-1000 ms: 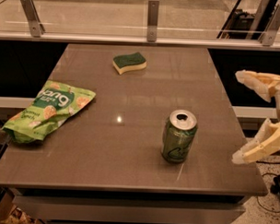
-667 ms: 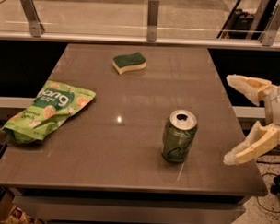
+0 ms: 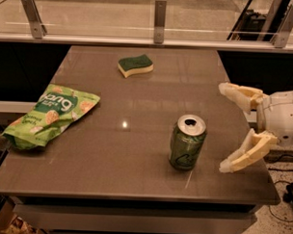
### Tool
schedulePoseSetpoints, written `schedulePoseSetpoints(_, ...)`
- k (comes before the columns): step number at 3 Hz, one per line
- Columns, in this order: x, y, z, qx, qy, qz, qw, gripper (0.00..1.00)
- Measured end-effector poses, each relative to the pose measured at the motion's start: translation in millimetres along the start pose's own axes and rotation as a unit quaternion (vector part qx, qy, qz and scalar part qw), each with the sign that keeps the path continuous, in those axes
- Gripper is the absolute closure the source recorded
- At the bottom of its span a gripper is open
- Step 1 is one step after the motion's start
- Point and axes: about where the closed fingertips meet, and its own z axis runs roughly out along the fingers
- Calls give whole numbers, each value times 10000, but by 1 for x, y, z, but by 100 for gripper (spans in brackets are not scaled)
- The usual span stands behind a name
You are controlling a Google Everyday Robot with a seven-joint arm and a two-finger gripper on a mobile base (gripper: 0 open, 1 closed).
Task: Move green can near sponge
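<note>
The green can (image 3: 187,142) stands upright on the brown table (image 3: 137,104), at the front right, its silver top open to view. The sponge (image 3: 135,65), dark green over pale yellow, lies flat near the table's far edge, well apart from the can. My gripper (image 3: 224,126) comes in from the right at can height, open, its two pale fingers spread wide. One fingertip (image 3: 227,89) is above and behind the can's right side, the other (image 3: 230,164) is just right of the can's base. Neither touches the can.
A flat green snack bag (image 3: 49,113) lies at the table's left edge, partly overhanging. A glass railing with metal posts (image 3: 160,14) runs behind the table. The table's right edge (image 3: 252,137) is under my gripper.
My gripper has moved left toward the can, from beyond the table's right edge to over it. The can, sponge and bag have not moved.
</note>
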Motion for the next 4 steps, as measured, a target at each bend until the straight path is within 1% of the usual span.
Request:
schedulePoseSetpoints(1, -4, 1, 15, -252, -261, -1, 9993, 0)
schedulePoseSetpoints(2, -10, 5, 28, -449, -485, -14, 9978, 0)
schedulePoseSetpoints(3, -12, 8, 37, -568, -707, -14, 9959, 0)
schedulePoseSetpoints(4, -11, 10, 44, -631, -969, 1, 9933, 0)
